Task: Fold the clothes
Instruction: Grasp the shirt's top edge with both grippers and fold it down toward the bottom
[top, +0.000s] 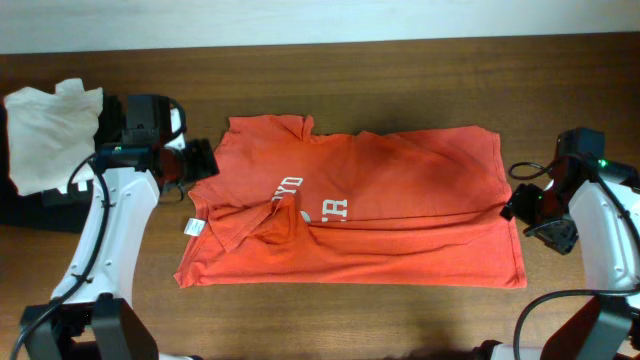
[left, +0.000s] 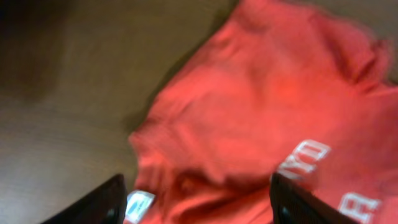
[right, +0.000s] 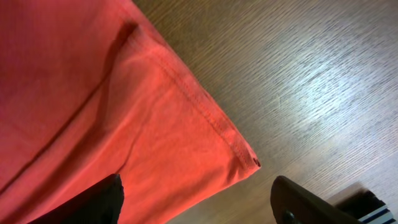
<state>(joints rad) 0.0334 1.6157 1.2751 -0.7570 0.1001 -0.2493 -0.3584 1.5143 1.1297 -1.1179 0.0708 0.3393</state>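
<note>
— Claws first: both gape wide and hold nothing. The left claw (top: 200, 160) hovers at the left edge of the shirt (top: 400, 200), and the right claw (top: 527, 207) hovers at its right edge.

— And where does the shirt lie?

— Spread across the middle of the table (top: 400, 80), well apart from the white cloth (top: 48, 130) in the upper left of the overhead frame. It looks partly folded, with a rumpled flap (top: 270, 215) left of centre beside the lettering (top: 335, 207).

— So how should the grip go?

— In the right wrist view the hem corner (right: 245, 158) sits between the fingers (right: 93, 202), toward the lower middle of the frame. I'd drop straight onto that corner and pinch every layer — a top-layer grab would likely let the fold slide apart.

— And the left side?

— That wrist view is blurred, so I can't tell the exact edge. I'd settle first, then take cloth near the small white label (top: 193, 227), and lift both sides level so the shirt doesn't skew.
</note>
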